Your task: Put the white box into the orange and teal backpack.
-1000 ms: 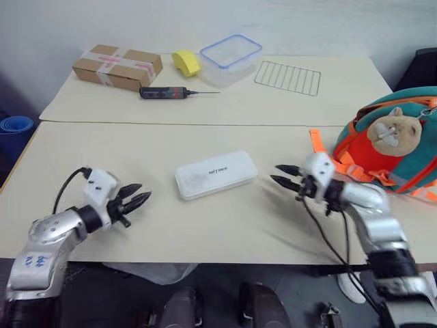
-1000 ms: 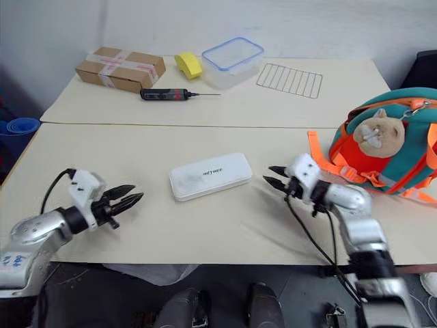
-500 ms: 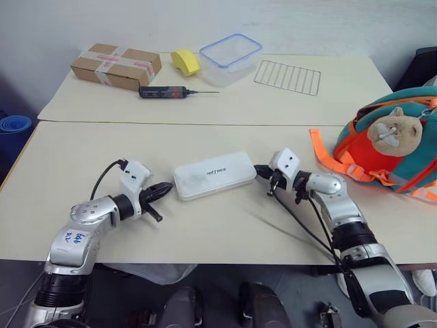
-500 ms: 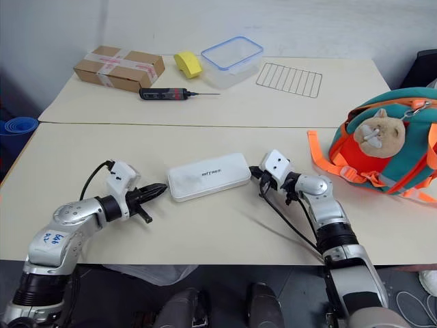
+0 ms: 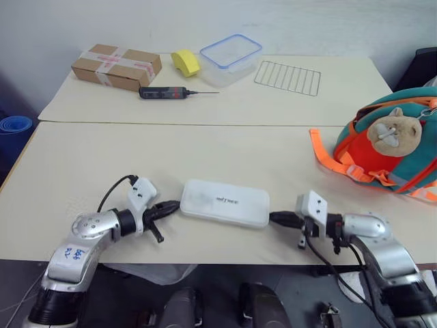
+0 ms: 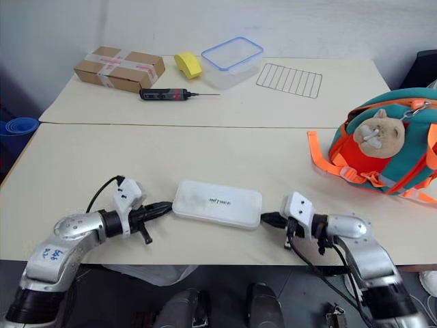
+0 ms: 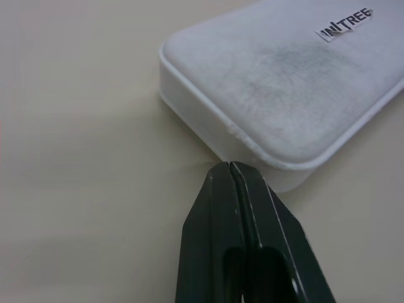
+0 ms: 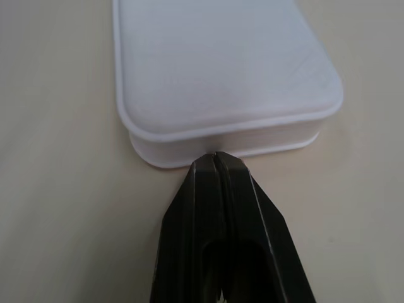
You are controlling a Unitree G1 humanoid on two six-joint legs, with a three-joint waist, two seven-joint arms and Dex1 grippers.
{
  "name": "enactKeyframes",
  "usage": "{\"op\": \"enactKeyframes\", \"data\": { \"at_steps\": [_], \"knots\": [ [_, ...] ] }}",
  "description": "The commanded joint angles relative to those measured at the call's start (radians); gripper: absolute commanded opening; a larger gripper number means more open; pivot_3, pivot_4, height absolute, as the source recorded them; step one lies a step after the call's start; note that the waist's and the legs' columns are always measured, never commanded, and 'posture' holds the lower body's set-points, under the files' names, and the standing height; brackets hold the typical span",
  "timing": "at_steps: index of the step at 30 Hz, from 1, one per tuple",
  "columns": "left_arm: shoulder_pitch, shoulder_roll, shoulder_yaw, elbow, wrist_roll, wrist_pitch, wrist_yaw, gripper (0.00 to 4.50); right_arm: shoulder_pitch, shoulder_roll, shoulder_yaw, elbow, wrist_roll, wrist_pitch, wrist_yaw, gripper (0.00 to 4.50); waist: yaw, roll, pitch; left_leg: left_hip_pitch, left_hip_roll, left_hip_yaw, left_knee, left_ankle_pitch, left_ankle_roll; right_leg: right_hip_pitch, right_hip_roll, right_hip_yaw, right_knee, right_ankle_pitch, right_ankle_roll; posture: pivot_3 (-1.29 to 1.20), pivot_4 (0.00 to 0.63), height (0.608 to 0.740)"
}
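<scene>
The white box lies flat on the near table, close to the front edge and turned a little askew, with the orange and teal backpack well apart from it at the robot's right. A gripper sits at each short end of the box. The left gripper has its two black fingers pressed together with nothing between them, tips right at the box's left end; the left wrist view puts them at the lower lip near a rounded corner. The right gripper is likewise closed and empty, its tips at the middle of the right end.

The box looks like a rigid plastic case: stiff, probably light, and unlikely to dent under pressure. Its top has a faintly matte look (there is a grey smudge on it), but the side walls and rounded corners appear smooth, so closed fingertips pushing against them could skid off, especially near a corner. It seems too wide for one gripper to span flat.

The sensible hold, by my reading, is a squeeze between the two arms, each set of tips bearing on the centre of a short end, just under the rim where the lid overhangs. Uneven pressure would likely swing the box or pop it out sideways.
</scene>
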Motion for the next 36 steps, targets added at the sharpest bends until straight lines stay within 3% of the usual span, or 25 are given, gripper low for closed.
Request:
{"op": "enactKeyframes", "data": {
  "at_steps": [1, 7, 12, 22, 36],
  "knots": [
    [0.041, 0.011, 0.010, -0.053, -0.031, 0.015, -0.021, 0.03, 0.041, -0.028, -0.063, -0.052, 0.014, -0.024, -0.021, 0.00, 0.002, 0.000, 0.000, 0.000, 0.000, 0.000, 0.000, 0.000, 0.000, 0.000, 0.000, 0.000, 0.000, 0.000, 0.000, 0.00, 0.150, 0.740],
    [0.078, 0.060, 0.055, -0.042, -0.045, 0.007, -0.058, 0.03, 0.076, -0.058, -0.124, 0.027, -0.023, -0.077, -0.062, 0.00, 0.013, 0.000, 0.000, 0.000, 0.000, 0.000, 0.000, 0.000, 0.000, -0.001, 0.000, 0.000, 0.000, 0.000, 0.000, 0.00, 0.150, 0.740],
    [-0.003, 0.058, 0.085, 0.060, -0.031, -0.039, -0.052, 0.03, 0.066, -0.053, -0.132, 0.054, -0.023, -0.097, -0.066, 0.00, 0.025, 0.000, 0.000, 0.000, 0.000, 0.000, 0.000, 0.000, 0.000, -0.001, 0.000, 0.000, 0.000, 0.000, 0.000, 0.00, 0.150, 0.740],
    [-0.209, -0.062, -0.073, 0.138, 0.017, -0.065, -0.042, 0.03, -0.010, -0.015, -0.053, -0.008, -0.007, -0.010, -0.076, 0.00, 0.023, 0.000, 0.000, 0.000, -0.001, 0.001, 0.001, 0.000, 0.001, 0.000, 0.001, -0.001, 0.004, 0.000, 0.000, 0.00, 0.150, 0.740],
    [-0.127, -0.051, -0.075, 0.033, -0.030, -0.007, -0.080, 0.03, -0.121, 0.001, -0.024, 0.065, -0.040, 0.015, -0.087, 0.00, 0.021, 0.000, 0.000, 0.000, 0.000, 0.001, 0.001, 0.000, 0.001, 0.000, 0.001, 0.000, 0.003, 0.000, 0.000, 0.00, 0.150, 0.740]
  ]
}}
